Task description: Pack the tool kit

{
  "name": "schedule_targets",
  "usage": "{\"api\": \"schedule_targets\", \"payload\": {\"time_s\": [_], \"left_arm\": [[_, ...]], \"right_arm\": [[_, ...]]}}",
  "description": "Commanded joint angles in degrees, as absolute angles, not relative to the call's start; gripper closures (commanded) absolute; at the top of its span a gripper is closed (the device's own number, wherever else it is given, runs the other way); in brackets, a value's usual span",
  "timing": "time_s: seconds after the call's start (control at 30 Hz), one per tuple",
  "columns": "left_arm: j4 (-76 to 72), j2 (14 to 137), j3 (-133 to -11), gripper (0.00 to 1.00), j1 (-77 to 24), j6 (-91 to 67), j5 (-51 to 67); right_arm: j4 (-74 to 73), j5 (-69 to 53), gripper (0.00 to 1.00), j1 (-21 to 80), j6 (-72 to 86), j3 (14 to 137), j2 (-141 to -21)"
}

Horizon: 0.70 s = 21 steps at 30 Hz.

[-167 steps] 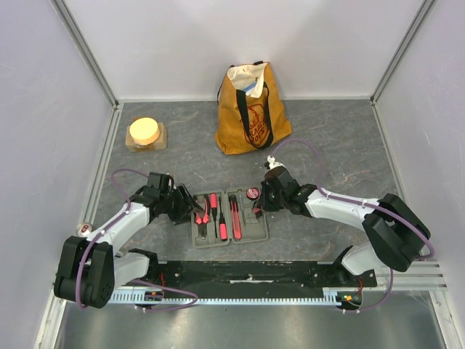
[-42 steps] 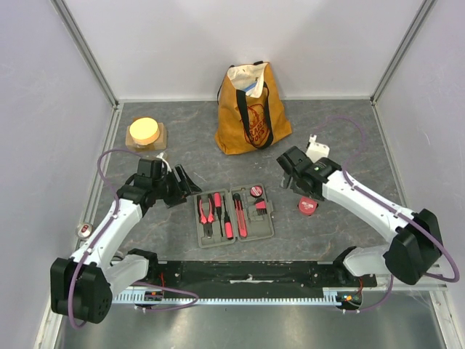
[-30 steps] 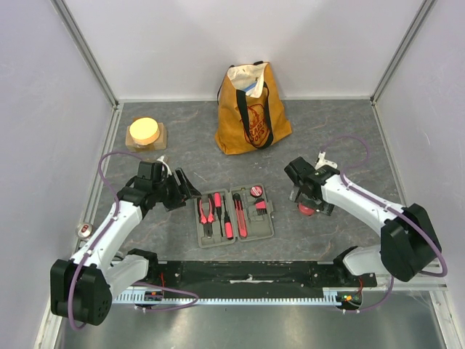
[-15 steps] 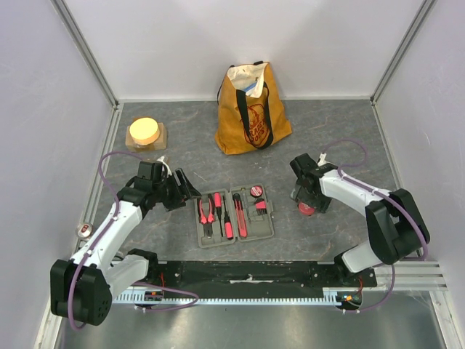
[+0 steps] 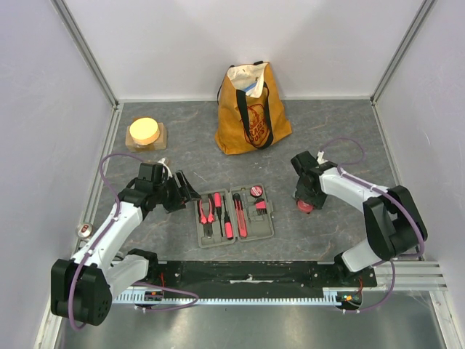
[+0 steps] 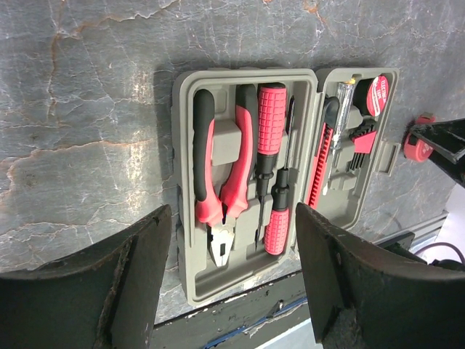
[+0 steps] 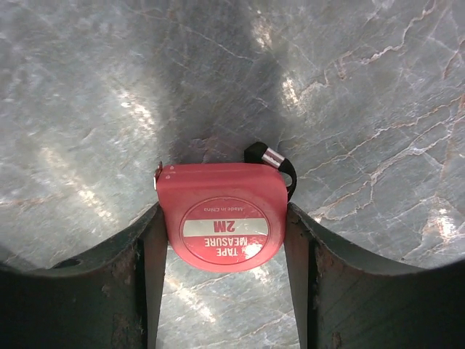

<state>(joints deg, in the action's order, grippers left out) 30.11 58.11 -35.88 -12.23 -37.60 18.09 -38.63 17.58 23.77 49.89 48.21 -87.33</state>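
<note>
My right tool [image 5: 305, 203] pinches the glossy red, rounded tape measure [image 7: 224, 227] by its flanks on the marbled grey worktop [image 7: 378, 87], right of the open moulded grey plastic case [image 6: 183, 240]. My left tool [image 6: 232, 218] hangs wide above its pliers [image 6: 218, 189] and ribbed screwdrivers [image 6: 272, 123].

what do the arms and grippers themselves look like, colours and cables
The left arm and right arm are white shells with black joints and black bases. A thin purple cable loops along each. The left gripper and right gripper are black, with broad, dark, curved fingers. No readable markings show.
</note>
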Motion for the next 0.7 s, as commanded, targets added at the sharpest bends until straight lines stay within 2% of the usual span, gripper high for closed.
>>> {"api": "schedule_targets", "payload": {"time_s": [0.0,0.2,0.37,0.67], "left_arm": [[29.18,56.78,-36.30,0.26,-12.04,-35.16,19.25],[30.14,56.78,-35.95,0.26,-11.87,-34.45,20.74],[32.16,57.13,-36.12,0.26,-11.69,-34.98,21.01],[34.72,58.18,-37.00,0.27,-9.23,-35.25,19.16]], "right_arm": [[-41.82,18.10,0.65,24.17,47.29,56.75,-83.59],[-43.68,16.09,0.66,28.38,45.18,69.76,-82.97],[-41.67,13.81,0.67,36.81,43.16,77.94,-86.13],[-35.25,8.62,0.68,51.49,40.35,82.53,-96.23]]}}
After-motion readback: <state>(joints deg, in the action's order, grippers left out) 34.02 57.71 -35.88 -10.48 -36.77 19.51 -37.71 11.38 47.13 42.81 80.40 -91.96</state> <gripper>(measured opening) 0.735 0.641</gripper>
